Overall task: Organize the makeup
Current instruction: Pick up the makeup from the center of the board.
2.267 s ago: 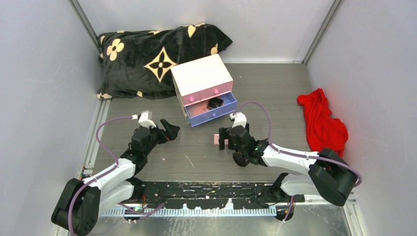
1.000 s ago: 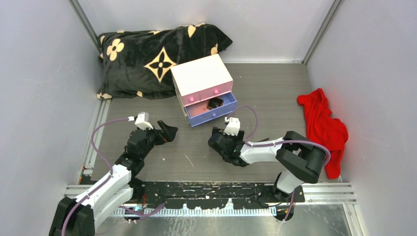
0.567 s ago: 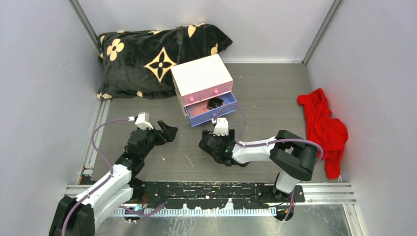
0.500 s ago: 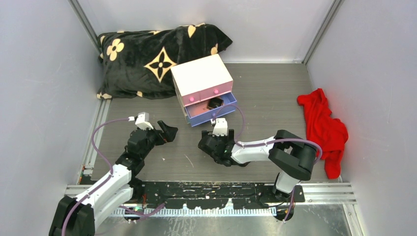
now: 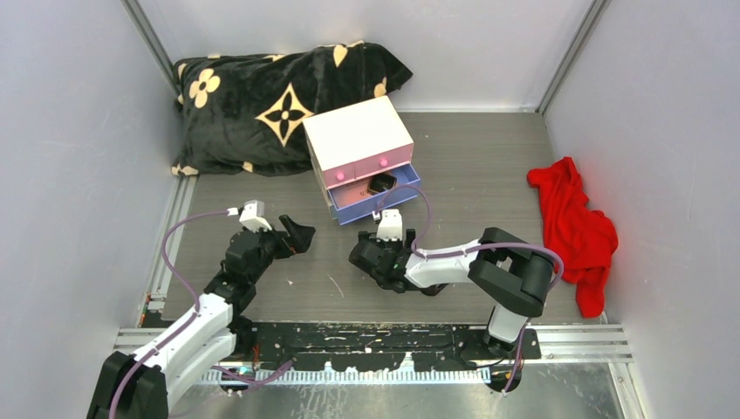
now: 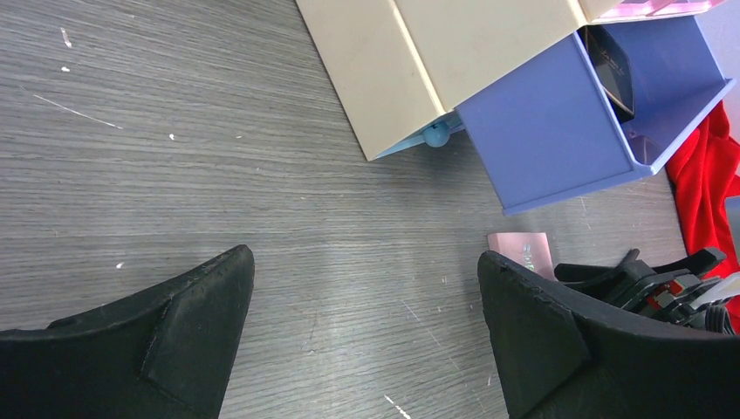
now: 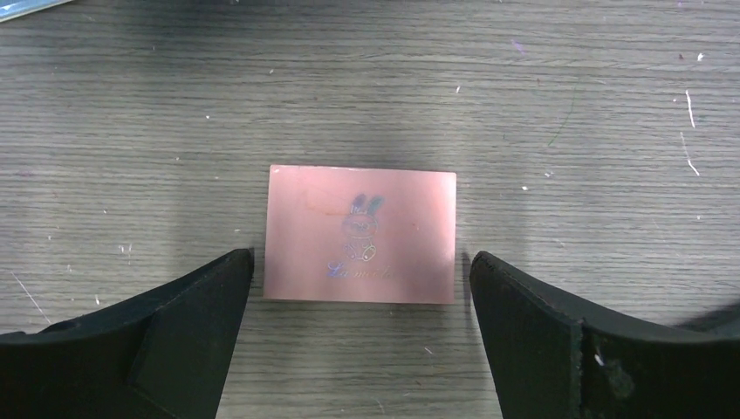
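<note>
Top: left claw [image 5: 295, 236] gapes above the bench [image 5: 489, 166]; right claw [image 5: 366, 257] sits low before the blue drawer [image 5: 375, 208], which holds a black compact [image 5: 380, 184]. Left wrist: left claw apart. Right wrist: right claw, spread, flanks the flat pink compact [image 7: 361, 234]; bunny print, script illegible.

The box [image 5: 358, 138] is standing just past the centre of the table [image 5: 489, 157], toward 12 o'clock, its drawers facing 6 o'clock. The lower drawer [image 5: 377, 201] is sticking out, and a case [image 5: 381, 184] is lying in it. The pillow [image 5: 262, 100] is lying at 11 o'clock in the far corner, just beside the box. The cloth [image 5: 572, 223] is lying at 3 o'clock by the wall, well apart from the box. The compact [image 7: 360, 234] is lying flat on the table at 6 o'clock of the drawer, near it. The right gripper [image 7: 359, 272] is straddling it with fingers spread, touching neither side. The left gripper [image 5: 299, 234] is hanging at 9 o'clock of the compact, its fingers also spread.
</note>
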You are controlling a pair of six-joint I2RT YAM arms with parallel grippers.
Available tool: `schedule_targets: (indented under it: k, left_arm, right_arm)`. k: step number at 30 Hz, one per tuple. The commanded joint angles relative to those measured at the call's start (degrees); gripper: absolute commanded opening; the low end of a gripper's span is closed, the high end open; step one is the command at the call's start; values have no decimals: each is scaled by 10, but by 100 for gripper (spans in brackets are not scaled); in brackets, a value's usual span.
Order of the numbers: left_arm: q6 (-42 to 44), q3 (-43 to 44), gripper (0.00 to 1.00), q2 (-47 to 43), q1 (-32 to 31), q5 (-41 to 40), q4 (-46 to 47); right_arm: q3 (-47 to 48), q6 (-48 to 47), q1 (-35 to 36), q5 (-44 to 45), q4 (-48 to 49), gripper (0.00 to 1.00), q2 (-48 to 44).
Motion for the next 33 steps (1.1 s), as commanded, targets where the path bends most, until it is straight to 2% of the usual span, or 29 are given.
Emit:
schedule_targets:
  k: [1, 9, 11, 13, 14, 16, 17, 18, 19, 26, 30, 33]
  left_arm:
    - [7, -1, 100, -13, 3, -8, 9]
    - [8, -5, 100, -26, 3, -9, -1]
    - [8, -5, 100, -29, 4, -9, -3]
    - [8, -5, 100, -34, 3, -9, -8]
    - [8, -5, 100, -36, 4, -10, -10]
    - [7, -5, 100, -40, 3, -11, -14]
    - [7, -5, 100, -42, 4, -12, -16]
    - [8, -4, 100, -44, 4, -12, -18]
    - [8, -3, 100, -45, 4, -12, -20]
    - [9, 6, 100, -37, 4, -11, -24]
    - [6, 9, 100, -28, 3, -9, -20]
    - [6, 12, 100, -23, 4, -9, -18]
  right_arm:
    - [17, 14, 0, 26, 4, 100, 12]
    - [4, 35, -7, 30, -2, 100, 18]
    - [-2, 50, -9, 32, -8, 93, 16]
    - [-8, 58, -10, 35, -10, 79, 9]
    - [-13, 60, -10, 35, -10, 65, 5]
    - [-21, 70, -11, 38, -14, 30, -6]
    - [-25, 74, -11, 39, -15, 19, -13]
    - [-29, 76, -11, 39, -17, 11, -20]
    - [-31, 79, -11, 41, -24, 8, -28]
    - [-19, 43, -9, 43, -133, 5, -134]
    - [41, -42, -6, 40, -197, 5, -215]
    - [120, -120, -7, 24, -226, 6, -241]
